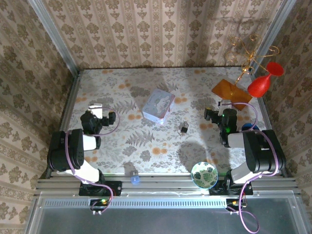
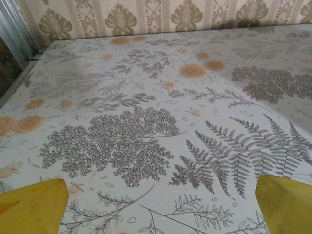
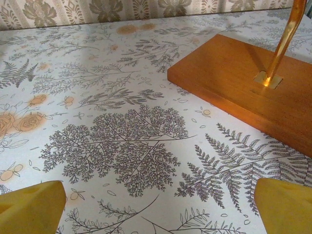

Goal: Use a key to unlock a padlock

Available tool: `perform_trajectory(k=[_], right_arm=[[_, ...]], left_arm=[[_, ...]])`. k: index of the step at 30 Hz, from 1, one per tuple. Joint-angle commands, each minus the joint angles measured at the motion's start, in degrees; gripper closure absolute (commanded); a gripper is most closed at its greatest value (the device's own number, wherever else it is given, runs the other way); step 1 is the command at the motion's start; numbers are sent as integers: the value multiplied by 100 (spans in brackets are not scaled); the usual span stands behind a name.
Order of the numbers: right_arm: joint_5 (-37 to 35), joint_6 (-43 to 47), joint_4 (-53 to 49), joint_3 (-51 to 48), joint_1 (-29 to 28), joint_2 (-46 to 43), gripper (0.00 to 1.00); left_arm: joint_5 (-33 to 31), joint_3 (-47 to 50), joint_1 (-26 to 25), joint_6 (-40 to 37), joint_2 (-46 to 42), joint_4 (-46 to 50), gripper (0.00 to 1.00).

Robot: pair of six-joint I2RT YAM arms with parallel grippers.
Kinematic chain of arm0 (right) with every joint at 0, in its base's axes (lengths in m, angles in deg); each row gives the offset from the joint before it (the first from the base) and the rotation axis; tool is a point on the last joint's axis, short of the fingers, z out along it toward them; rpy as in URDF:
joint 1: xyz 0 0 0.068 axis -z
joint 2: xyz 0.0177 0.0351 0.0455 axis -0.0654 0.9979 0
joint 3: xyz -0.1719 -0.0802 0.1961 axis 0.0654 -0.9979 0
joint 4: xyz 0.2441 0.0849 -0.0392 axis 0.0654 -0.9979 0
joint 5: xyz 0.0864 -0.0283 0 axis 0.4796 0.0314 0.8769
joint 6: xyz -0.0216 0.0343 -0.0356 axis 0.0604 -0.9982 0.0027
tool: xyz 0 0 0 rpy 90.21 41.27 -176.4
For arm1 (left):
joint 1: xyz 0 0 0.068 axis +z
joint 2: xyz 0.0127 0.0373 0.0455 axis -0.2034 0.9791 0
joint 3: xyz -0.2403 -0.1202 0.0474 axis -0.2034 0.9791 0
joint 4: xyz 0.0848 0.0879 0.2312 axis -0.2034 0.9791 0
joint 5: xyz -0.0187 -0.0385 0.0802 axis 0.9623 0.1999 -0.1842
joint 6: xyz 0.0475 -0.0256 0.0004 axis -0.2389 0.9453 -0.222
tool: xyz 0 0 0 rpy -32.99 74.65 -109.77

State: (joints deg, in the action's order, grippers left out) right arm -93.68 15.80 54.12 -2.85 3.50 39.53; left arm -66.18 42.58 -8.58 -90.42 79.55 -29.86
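Clearly, the left fingers (image 2: pixel 30 204) stand wide apart and released above the bare flower-printed bench (image 2: pixel 146 97), grasping nothing. The right fingers (image 3: pixel 29 207) are released too and also empty, and the wooden base (image 3: pixel 243 83) of a brass stand (image 3: pixel 285 39) lies just ahead of them. Meanwhile the padlock (image 1: pixel 184 127) sits on the bench between the two arms, near the floral tin box (image 1: pixel 158 106) and well apart from both pairs of fingers.
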Motion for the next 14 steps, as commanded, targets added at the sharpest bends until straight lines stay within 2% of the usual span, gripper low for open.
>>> perform_trajectory(k=[1,14], right_arm=[[18,104,66,83,25,-12,0],[-10,113,60,88,16,-5,0]], left_arm=[[142,-114,-86,-145,-57,158,0],[-22,-100,-140,-150,-61,156,0]])
